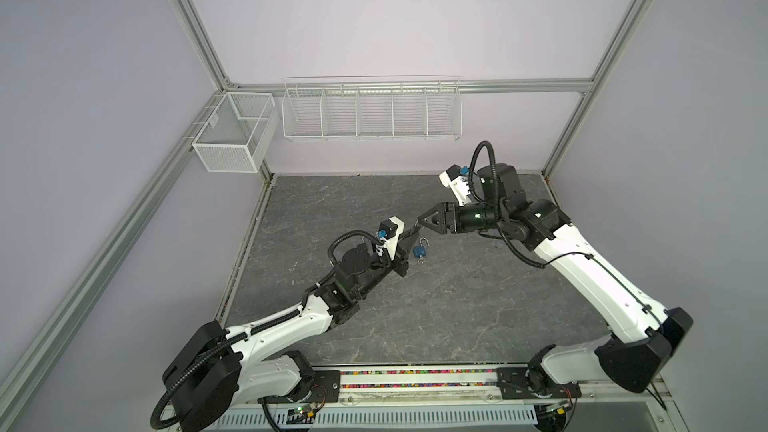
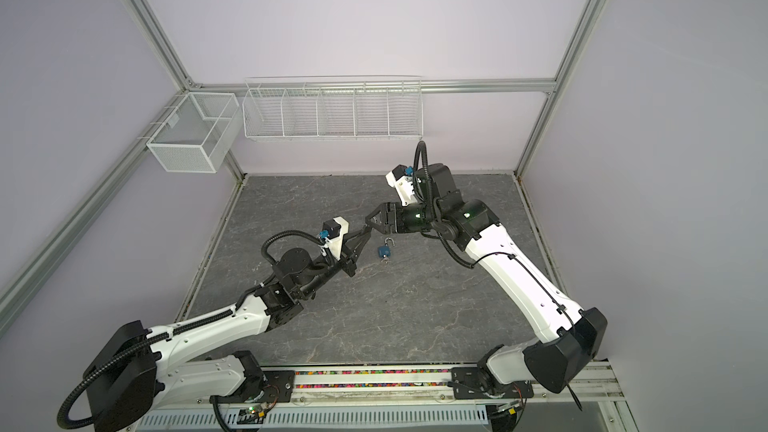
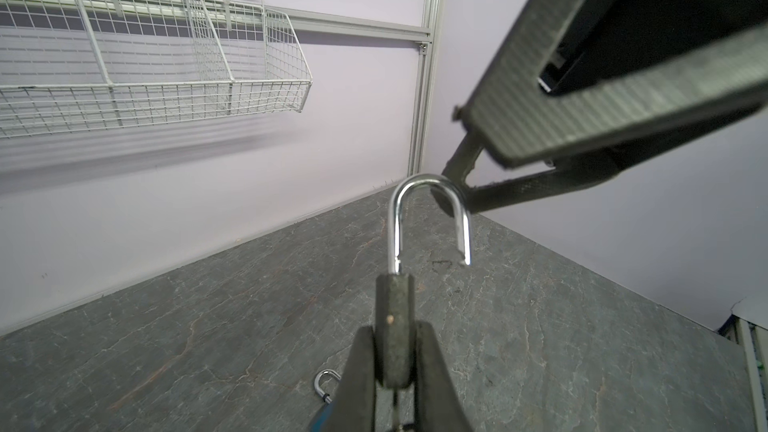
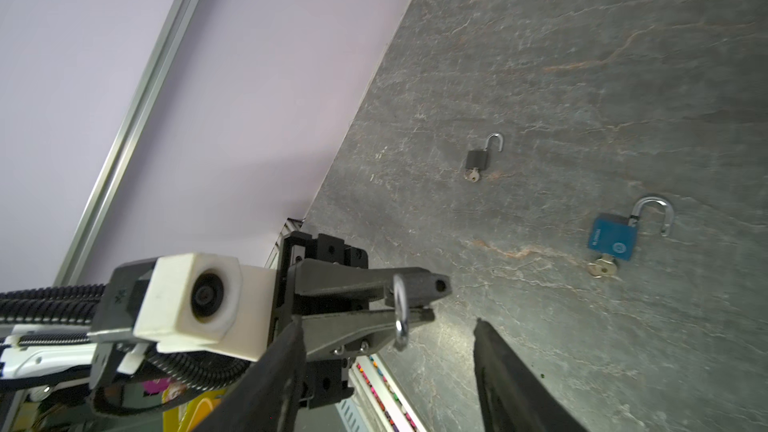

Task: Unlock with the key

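My left gripper (image 3: 395,336) is shut on the body of a dark grey padlock (image 3: 395,305), held in the air. Its silver shackle (image 3: 432,218) stands sprung open with one leg free. My right gripper (image 4: 386,328) is open, its fingers (image 4: 484,338) spread on either side of that shackle (image 4: 401,313) without touching it. In both top views the two grippers meet tip to tip, left (image 1: 411,232) and right (image 1: 423,224). Whether a key sits in the held padlock I cannot tell. A blue padlock (image 4: 613,238) lies on the table, shackle open, key (image 4: 600,268) in it.
A small black padlock (image 4: 476,157) with an open shackle and a key also lies on the slate table (image 1: 457,305). The blue padlock (image 1: 419,250) lies just right of my left gripper. A mesh basket (image 1: 232,135) hangs on the left wall and a wire rack (image 1: 370,112) on the back wall.
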Motion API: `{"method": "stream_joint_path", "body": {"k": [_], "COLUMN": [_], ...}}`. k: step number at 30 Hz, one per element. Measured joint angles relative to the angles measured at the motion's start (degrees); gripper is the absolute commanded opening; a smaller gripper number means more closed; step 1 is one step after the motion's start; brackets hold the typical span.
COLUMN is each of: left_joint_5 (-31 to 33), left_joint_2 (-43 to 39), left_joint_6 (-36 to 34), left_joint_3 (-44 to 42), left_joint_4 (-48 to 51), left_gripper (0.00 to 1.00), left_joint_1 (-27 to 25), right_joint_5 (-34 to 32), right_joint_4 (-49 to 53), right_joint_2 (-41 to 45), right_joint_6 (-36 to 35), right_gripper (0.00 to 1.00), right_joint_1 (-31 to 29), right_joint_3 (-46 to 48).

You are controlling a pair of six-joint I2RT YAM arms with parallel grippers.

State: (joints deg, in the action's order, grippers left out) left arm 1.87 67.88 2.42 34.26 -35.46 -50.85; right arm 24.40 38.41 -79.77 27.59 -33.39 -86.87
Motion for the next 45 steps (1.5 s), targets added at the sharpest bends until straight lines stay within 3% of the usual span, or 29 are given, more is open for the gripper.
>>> {"method": "stream_joint_path", "body": {"k": [4, 12, 24, 45], "left_joint_5": [-0.85, -2.82, -4.74, -7.19], "left_joint_2": [0.0, 0.94, 3.98, 4.96], "left_joint_6": [1.57, 4.04, 6.08, 7.43], "left_joint_3": [0.02, 2.38, 4.22, 4.22], "left_joint_4": [0.87, 1.77, 3.43, 3.85], "left_gripper": [0.0, 0.0, 0.0, 0.0], "left_joint_1": [0.0, 0.0, 0.0, 0.0], "right_joint_5": [-4.04, -8.57, -8.07, -8.92], "right_joint_4": [0.76, 3.72, 3.74, 4.15], "right_joint_2": [1.86, 1.77, 1.77, -0.68], "right_joint_6": [-1.07, -2.6, -2.62, -2.56], "right_gripper": [0.75, 0.77, 0.84, 0.88], "right_joint_1": [2.05, 2.03, 0.22, 0.11], "right_joint_3": [2.08, 4.24, 4.35, 2.34]}}
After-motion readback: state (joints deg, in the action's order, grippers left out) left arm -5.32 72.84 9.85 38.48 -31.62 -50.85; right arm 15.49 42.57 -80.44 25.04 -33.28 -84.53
